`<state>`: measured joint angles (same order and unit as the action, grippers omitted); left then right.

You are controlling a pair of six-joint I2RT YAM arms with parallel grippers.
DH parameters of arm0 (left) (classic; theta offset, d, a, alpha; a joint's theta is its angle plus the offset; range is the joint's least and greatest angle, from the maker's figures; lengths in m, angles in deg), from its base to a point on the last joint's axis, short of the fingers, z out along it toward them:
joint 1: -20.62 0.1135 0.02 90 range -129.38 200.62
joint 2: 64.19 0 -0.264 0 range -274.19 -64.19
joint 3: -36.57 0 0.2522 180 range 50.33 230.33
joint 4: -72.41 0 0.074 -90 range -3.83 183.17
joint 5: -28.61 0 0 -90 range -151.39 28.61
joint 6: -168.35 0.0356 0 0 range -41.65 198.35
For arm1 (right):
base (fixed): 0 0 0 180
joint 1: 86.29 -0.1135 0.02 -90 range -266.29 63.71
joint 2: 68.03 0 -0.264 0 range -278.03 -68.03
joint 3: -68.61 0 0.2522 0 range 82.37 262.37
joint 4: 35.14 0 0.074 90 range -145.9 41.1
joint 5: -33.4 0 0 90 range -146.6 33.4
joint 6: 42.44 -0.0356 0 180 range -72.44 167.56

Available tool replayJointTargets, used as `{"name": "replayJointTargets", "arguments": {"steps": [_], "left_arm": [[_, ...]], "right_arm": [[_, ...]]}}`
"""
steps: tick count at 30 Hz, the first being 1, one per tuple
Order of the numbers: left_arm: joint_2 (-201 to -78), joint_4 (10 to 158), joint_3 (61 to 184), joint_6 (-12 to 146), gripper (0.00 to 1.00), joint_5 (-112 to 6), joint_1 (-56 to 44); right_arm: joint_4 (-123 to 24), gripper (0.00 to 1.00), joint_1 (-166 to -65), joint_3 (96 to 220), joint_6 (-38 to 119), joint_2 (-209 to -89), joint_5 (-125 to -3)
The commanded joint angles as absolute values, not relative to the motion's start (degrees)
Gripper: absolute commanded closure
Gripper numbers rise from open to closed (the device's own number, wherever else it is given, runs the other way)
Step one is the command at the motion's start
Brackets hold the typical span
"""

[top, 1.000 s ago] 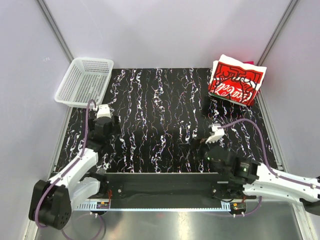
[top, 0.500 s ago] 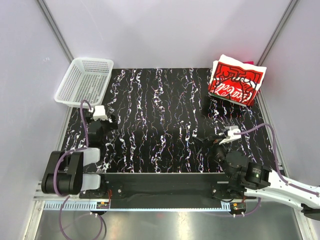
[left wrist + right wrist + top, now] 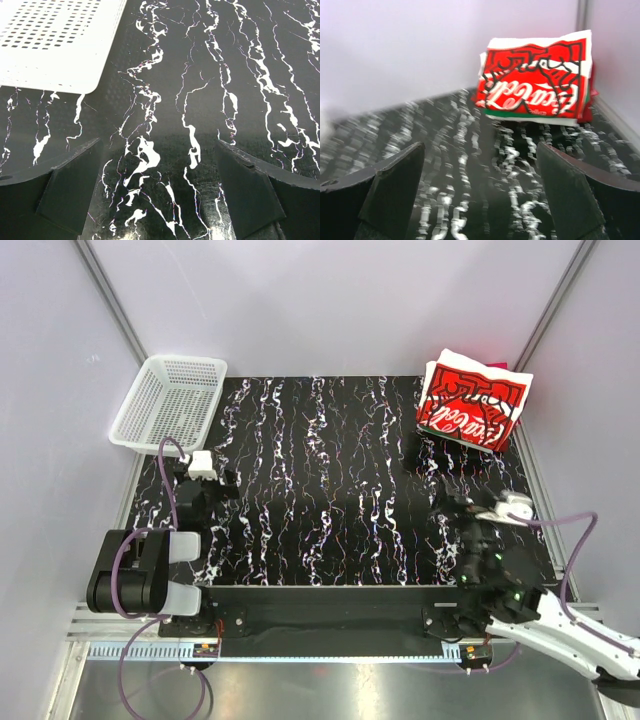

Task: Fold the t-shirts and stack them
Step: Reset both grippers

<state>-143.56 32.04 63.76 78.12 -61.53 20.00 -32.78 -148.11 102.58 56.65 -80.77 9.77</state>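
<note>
The t-shirts [image 3: 472, 400] lie folded in one stack at the table's back right corner. The top one is cream-white with a large red Coca-Cola-style print, and in the right wrist view the t-shirts [image 3: 536, 82] show a green edge and a red edge underneath. My right gripper [image 3: 462, 525] hovers high at the right, well short of the stack. In its own view the right gripper [image 3: 481, 155] is open with only tabletop between the fingers. My left gripper [image 3: 208, 492] sits at the near left, and its wrist view shows the left gripper [image 3: 159, 160] open and empty.
A white plastic mesh basket [image 3: 128, 410] stands at the back left corner, just ahead and left of the left gripper, and shows as the basket [image 3: 60, 70] in the left wrist view. The black marbled table [image 3: 320, 470] is walled in by grey panels on three sides.
The left arm has folded back onto its base and its gripper has moved slightly farther away. The right arm has swung right and away from the near edge. The stack has not moved.
</note>
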Motion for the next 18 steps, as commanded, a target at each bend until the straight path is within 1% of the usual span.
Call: {"name": "replayJointTargets", "arguments": {"steps": [1, 2, 3, 5, 6, 7, 9, 10, 11, 12, 14, 15, 16, 17, 18], "left_arm": [[-143.38, 25.79, 65.36, 78.70, 0.01, -60.25, 20.27], [-143.38, 25.88, 65.36, 78.71, 0.01, -60.25, 20.27], [-143.38, 25.97, 65.36, 78.71, 0.01, -60.25, 20.27], [-143.29, 26.06, 65.45, 78.71, 0.01, -60.42, 20.18], [-143.29, 26.06, 65.45, 78.88, 0.01, -60.51, 20.09], [-143.29, 26.06, 65.45, 78.97, 0.01, -60.95, 19.92], [-143.29, 26.14, 65.45, 78.97, 0.01, -60.95, 19.92], [-143.29, 26.23, 65.36, 78.88, 0.01, -60.95, 19.83], [-143.29, 26.23, 65.54, 78.88, 0.01, -60.78, 19.83], [-143.29, 26.32, 65.54, 78.88, 0.01, -60.86, 19.83], [-143.29, 26.50, 65.54, 78.97, 0.01, -60.95, 19.83], [-143.20, 26.50, 65.54, 78.97, 0.01, -60.95, 19.83], [-143.20, 26.58, 65.54, 78.88, 0.01, -60.87, 19.83], [-143.20, 26.58, 65.54, 78.88, 0.02, -60.86, 19.83], [-143.20, 26.58, 65.54, 78.88, 0.03, -60.95, 19.83]], "right_arm": [[-46.46, 0.00, -141.51, 108.63, 49.35, -96.72, 3.19], [-47.92, 0.01, -138.44, 111.87, 47.93, -104.78, 0.55], [-47.94, 0.00, -131.97, 112.60, 47.92, -107.73, -5.91], [-42.16, 0.00, -124.65, 110.60, 47.92, -110.83, -11.66], [-39.00, 0.00, -121.22, 109.02, 49.22, -111.79, -18.91], [-33.75, 0.00, -114.22, 106.13, 49.06, -112.33, -21.77], [-28.28, 0.00, -107.77, 103.65, 49.06, -115.48, -29.04], [-23.12, 0.00, -102.17, 101.81, 49.06, -117.15, -30.83], [-20.54, 0.00, -99.07, 100.92, 48.54, -120.73, -33.81], [-15.64, 0.00, -96.43, 100.22, 46.27, -122.68, -35.32], [-12.36, 0.00, -90.81, 99.42, 43.62, -127.85, -36.91], [-9.38, 0.00, -89.99, 98.81, 41.26, -129.89, -36.74], [-2.13, 0.00, -89.03, 97.50, 40.63, -132.26, -36.65], [1.42, 0.00, -88.06, 97.14, 40.36, -137.76, -37.17], [4.42, 0.00, -87.79, 97.05, 40.53, -140.69, -36.83]]}}
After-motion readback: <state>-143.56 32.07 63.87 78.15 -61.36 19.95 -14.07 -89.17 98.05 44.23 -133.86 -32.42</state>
